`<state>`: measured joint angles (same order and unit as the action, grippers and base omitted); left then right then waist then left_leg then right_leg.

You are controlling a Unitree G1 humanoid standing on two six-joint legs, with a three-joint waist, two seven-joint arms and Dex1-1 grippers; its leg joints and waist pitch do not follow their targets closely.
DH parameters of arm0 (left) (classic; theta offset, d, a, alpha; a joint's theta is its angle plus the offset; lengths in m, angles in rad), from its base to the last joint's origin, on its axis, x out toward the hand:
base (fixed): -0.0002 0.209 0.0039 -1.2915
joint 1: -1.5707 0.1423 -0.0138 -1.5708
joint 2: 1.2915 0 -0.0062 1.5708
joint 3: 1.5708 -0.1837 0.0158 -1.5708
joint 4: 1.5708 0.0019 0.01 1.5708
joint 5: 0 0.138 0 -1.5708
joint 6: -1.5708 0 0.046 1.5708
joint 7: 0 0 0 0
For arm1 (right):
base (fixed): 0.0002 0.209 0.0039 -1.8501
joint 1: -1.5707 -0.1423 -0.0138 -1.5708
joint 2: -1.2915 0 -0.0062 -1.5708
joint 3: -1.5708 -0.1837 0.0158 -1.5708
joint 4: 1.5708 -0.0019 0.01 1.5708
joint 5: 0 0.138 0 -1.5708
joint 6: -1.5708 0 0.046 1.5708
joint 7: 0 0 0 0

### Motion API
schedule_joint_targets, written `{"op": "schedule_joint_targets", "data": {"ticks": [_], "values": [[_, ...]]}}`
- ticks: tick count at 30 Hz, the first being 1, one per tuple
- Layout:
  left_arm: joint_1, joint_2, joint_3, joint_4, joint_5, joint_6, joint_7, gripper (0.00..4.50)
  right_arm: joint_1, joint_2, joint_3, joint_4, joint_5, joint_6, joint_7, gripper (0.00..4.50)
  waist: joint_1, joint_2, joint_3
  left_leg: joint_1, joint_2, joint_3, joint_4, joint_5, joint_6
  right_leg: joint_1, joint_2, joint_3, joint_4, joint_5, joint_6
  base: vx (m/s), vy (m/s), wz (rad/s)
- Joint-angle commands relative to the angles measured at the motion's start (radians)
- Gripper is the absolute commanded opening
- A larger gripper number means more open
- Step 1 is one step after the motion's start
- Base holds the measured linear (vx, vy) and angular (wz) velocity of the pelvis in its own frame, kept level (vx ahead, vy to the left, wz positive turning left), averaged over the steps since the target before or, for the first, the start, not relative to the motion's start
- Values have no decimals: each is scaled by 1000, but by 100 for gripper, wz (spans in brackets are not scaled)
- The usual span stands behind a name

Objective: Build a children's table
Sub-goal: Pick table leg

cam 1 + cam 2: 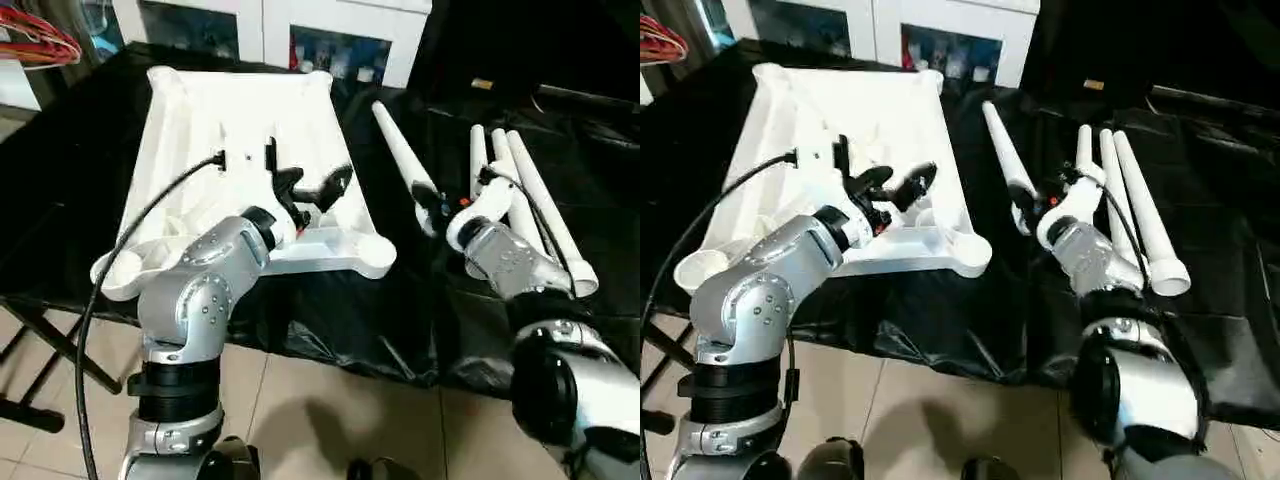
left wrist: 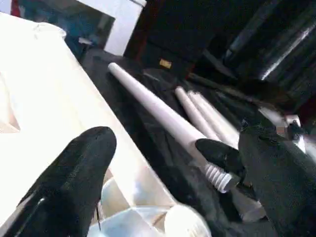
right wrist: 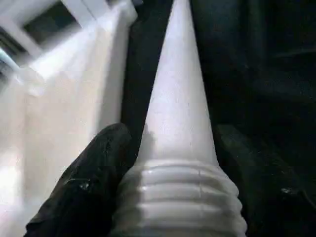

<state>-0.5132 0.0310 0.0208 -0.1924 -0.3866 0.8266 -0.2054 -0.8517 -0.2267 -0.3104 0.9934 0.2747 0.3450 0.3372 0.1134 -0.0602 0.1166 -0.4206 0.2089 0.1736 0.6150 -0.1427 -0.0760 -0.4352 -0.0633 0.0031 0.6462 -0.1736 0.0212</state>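
R fingers (image 3: 94,182) round threaded end of table leg (image 3: 180,113)

Head stereo overhead; right wrist camera close on leg (image 3: 177,118), left looks across table top

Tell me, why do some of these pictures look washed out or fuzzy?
Left eye view: the upturned white table top glares against the black cloth, losing detail. Left wrist view: the near black finger is soft with closeness. Right wrist view: the table top at left, beyond the right gripper's fingers, is blurred.
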Motion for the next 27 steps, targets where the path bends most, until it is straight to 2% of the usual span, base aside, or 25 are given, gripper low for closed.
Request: {"op": "schedule_joint_targets", "data": {"ticks": [1, 2, 3, 4, 5, 6, 8, 9, 10, 12, 17, 18, 20, 21, 24, 25, 27], "values": [[6, 15, -55, -32, 29, 21, -25, 450, 19, -25, 42, 4, -64, 27, -31, 267, 0, 6, -111, 34, 1, 10, -62, -190, -22, 52, -38, 4, -74, -168, -183, 0, 0, 0], [14, 91, -145, -64, 75, 14, -76, 450, 23, -35, 88, 7, -112, 52, -51, 267, -1, 3, -109, 36, 1, 11, -62, -212, -29, 48, -38, 6, -78, -196, -172, 0, 0, 0], [17, 119, -178, -75, 93, 7, -93, 450, 28, -38, 100, 0, -124, 60, -54, 267, 1, 7, -110, 34, 1, 7, -65, -216, -34, 50, -39, 3, -77, -221, -157, 0, 0, 0], [20, 150, -213, -85, 115, -3, -110, 450, 34, -40, 116, -9, -135, 71, -46, 267, -4, 4, -109, 31, 0, 9, -65, -217, -37, 50, -40, 4, -77, -220, -152, 0, 0, 0], [23, 178, -241, -93, 135, -14, -125, 450, 40, -42, 132, -21, -146, 80, -38, 267, -3, 7, -109, 33, 1, 8, -65, -218, -42, 50, -40, 3, -76, -219, -151, 0, 0, 0], [28, 218, -275, -103, 170, -52, -149, 450, 49, -44, 153, -38, -158, 94, -36, 267, -4, 13, -109, 33, 1, 8, -64, -217, -45, 49, -40, 4, -74, -202, -153, 0, 0, 0], [41, 270, -310, -120, 214, -126, -187, 450, 61, -47, 182, -60, -176, 115, -42, 267, -8, 14, -107, 27, -1, 6, -67, -210, -46, 51, -38, 1, -73, -194, -148, 0, 0, 0], [46, 284, -317, -125, 224, -153, -201, 450, 62, -47, 184, -65, -175, 123, -44, 267, -8, 15, -108, 28, -1, 6, -67, -213, -48, 51, -39, -1, -75, -195, -146, 0, 0, 0], [56, 306, -324, -142, 225, -174, -217, 450, 62, -48, 186, -69, -175, 132, -49, 300, -9, 18, -109, 31, -1, 6, -66, -222, -53, 50, -40, -3, -74, -198, -151, 0, 0, 0], [66, 327, -329, -161, 217, -176, -231, 450, 61, -50, 187, -73, -178, 136, -48, 334, -13, 21, -106, 31, -1, 7, -68, -237, -61, 49, -40, -4, -73, -196, -162, 0, 0, 0], [86, 368, -333, -188, 207, -171, -270, 450, 36, -59, 194, -77, -188, 148, -41, 377, -17, 25, -104, 34, -1, 6, -70, -272, -65, 44, -39, -5, -75, -223, -167, 0, 0, 0], [93, 378, -334, -198, 207, -173, -280, 450, 25, -67, 196, -89, -189, 158, -40, 377, -18, 26, -98, 33, -1, 5, -72, -285, -67, 42, -39, -5, -76, -235, -164, 0, 0, 0], [98, 379, -327, -202, 207, -180, -289, 450, 8, -76, 200, -99, -190, 175, -39, 386, -20, 24, -95, 32, -1, 4, -74, -291, -69, 42, -39, -5, -76, -241, -161, 0, 0, 0], [100, 379, -323, -207, 203, -179, -293, 450, -4, -80, 201, -105, -187, 185, -36, 411, -22, 23, -92, 32, -1, 5, -74, -300, -70, 39, -39, -4, -79, -249, -159, 0, 0, 0], [102, 383, -316, -219, 193, -172, -299, 450, -40, -88, 201, -95, -186, 199, -33, 431, -28, 22, -91, 30, -2, 3, -75, -313, -70, 40, -40, -5, -80, -283, -149, 0, 0, 0], [103, 384, -316, -222, 190, -169, -300, 450, -48, -90, 199, -91, -184, 202, -32, 441, -29, 21, -84, 29, -2, 3, -76, -321, -69, 36, -40, -4, -83, -294, -145, 0, 0, 0], [106, 390, -313, -241, 176, -155, -315, 450, -94, -100, 191, -54, -184, 194, -41, 441, -32, 20, -84, 29, -3, 3, -76, -318, -69, 37, -39, -5, -81, -289, -148, 0, 0, 0]]}}
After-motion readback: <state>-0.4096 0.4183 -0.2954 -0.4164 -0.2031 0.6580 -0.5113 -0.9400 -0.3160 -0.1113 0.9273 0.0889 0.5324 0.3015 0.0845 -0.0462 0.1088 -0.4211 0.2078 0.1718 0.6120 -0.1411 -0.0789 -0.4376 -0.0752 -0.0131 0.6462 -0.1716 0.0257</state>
